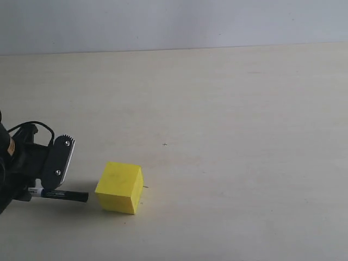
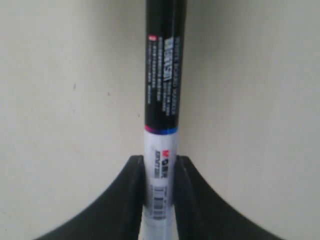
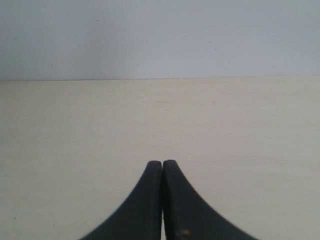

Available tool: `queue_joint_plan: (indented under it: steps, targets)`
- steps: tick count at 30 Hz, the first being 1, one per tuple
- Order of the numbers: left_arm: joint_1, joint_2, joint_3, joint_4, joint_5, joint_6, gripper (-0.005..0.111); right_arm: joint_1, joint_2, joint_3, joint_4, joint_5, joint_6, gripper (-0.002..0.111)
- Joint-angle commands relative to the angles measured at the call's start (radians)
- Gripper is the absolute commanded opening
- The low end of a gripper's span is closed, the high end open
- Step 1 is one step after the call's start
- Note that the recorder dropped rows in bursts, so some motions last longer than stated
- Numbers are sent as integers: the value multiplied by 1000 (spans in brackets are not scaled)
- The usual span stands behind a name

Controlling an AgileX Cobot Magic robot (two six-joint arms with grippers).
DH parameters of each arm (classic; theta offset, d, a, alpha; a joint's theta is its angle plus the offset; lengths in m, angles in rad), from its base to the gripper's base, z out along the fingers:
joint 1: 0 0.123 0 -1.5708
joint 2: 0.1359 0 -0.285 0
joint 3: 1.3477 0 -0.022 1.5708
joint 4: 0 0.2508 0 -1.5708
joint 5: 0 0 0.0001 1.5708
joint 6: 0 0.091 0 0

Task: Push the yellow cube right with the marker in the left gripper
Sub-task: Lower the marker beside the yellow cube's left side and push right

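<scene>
While the marker is clamped in the left hand, the yellow cube just ahead is judged light; contact is advised low on its near face.

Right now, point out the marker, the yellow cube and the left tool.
marker (image 1: 66, 194), exterior view, dark section just past the tool.
yellow cube (image 1: 119, 186), exterior view, top face.
left tool (image 2: 160, 165), left wrist view, midway between the fingertips, on the clamped white barrel.
</scene>
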Motion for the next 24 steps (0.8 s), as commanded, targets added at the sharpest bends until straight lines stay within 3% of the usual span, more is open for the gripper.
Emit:
queue_joint_plan:
  steps: [1, 4, 6, 7, 9, 12, 15, 19, 20, 24]
  targets:
    - [7, 2, -5, 59, 21, -64, 0, -5, -6, 4, 0, -8, -9, 0]
    - [3, 2, -5, 25, -40, -64, 0, -5, -6, 4, 0, -8, -9, 0]
    - [-36, 2, -5, -48, -133, -64, 0, -5, -6, 4, 0, -8, -9, 0]
    - [-89, 2, -5, -76, -172, -64, 0, -5, -6, 4, 0, -8, -9, 0]
    - [-144, 2, -5, -39, -121, -64, 0, -5, -6, 4, 0, -8, -9, 0]
    - [-124, 2, -5, 83, 1, -147, 0, -5, -6, 4, 0, -8, -9, 0]
    - [-100, 2, -5, 97, 24, -173, 0, -5, -6, 4, 0, -8, -9, 0]
    - [-104, 6, -5, 34, -115, -173, 0, -5, -6, 4, 0, -8, -9, 0]
    - [-125, 11, -5, -17, -193, -173, 0, -5, -6, 4, 0, -8, -9, 0]
    - [-205, 20, -5, -26, -231, -171, 0, -5, -6, 4, 0, -8, -9, 0]
